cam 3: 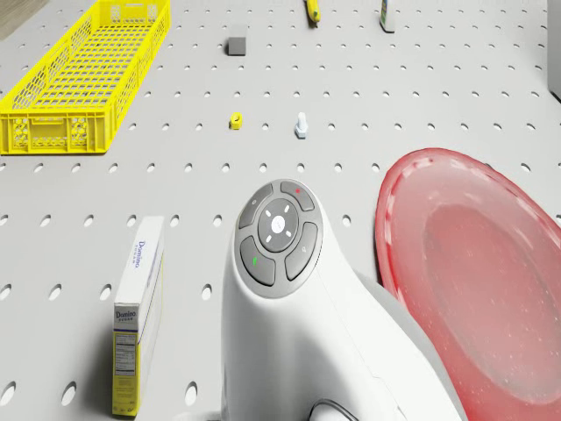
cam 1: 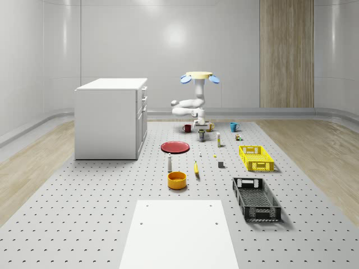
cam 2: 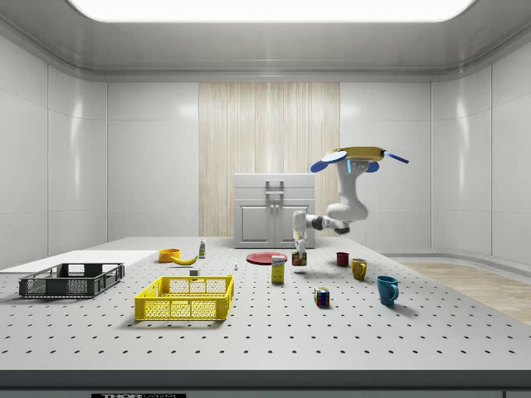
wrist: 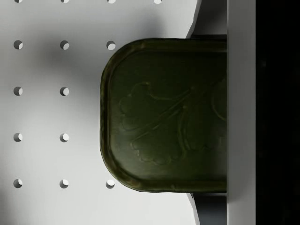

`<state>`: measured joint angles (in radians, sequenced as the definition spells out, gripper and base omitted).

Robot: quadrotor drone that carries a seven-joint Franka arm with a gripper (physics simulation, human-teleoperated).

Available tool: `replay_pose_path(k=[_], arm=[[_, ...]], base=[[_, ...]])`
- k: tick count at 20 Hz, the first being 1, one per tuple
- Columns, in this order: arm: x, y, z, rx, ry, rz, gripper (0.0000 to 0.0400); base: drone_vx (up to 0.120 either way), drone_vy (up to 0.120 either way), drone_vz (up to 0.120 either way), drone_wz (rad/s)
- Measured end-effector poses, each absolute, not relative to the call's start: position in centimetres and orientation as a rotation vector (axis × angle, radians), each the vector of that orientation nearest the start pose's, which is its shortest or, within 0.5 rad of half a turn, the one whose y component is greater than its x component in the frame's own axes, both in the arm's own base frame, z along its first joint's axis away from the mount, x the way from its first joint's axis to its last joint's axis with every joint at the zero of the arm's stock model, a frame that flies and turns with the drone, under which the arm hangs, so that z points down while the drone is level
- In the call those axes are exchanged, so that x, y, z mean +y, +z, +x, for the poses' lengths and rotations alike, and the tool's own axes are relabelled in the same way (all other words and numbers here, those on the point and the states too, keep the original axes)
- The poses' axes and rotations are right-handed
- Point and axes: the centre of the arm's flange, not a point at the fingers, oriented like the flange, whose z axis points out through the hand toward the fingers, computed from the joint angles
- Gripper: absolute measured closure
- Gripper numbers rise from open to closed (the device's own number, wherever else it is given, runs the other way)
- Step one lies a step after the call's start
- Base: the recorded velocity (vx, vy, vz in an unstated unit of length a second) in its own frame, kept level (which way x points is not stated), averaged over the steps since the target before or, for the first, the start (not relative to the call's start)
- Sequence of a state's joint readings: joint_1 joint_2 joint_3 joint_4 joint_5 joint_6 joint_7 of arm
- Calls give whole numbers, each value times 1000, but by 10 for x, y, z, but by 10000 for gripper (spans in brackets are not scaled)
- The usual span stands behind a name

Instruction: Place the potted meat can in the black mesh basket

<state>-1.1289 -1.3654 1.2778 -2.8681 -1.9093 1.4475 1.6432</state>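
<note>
The end effector (cam 2: 299, 245) hangs just above the potted meat can (cam 2: 299, 259) at the side view's centre; whether it pinches the can I cannot tell. The drone (cam 2: 359, 155) hovers above. The black mesh basket (cam 2: 71, 279) sits far left, so carrying and dropping remain.

I see my drone (cam 2: 359, 155) hovering high above the perforated table, its white arm (cam 2: 344, 207) folded down and forward, the gripper (cam 2: 299, 246) pointing straight down, low over the surface.
</note>
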Motion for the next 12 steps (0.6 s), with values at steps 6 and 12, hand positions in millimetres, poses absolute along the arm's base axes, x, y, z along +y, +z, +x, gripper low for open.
replay_pose_path(k=[6, 12], arm=[[0, 503, 307, 2, 778, -4, 114], [0, 501, 307, 2, 778, -4, 114]], base=[[120, 93, 100, 0], [120, 0, 67, 0]])
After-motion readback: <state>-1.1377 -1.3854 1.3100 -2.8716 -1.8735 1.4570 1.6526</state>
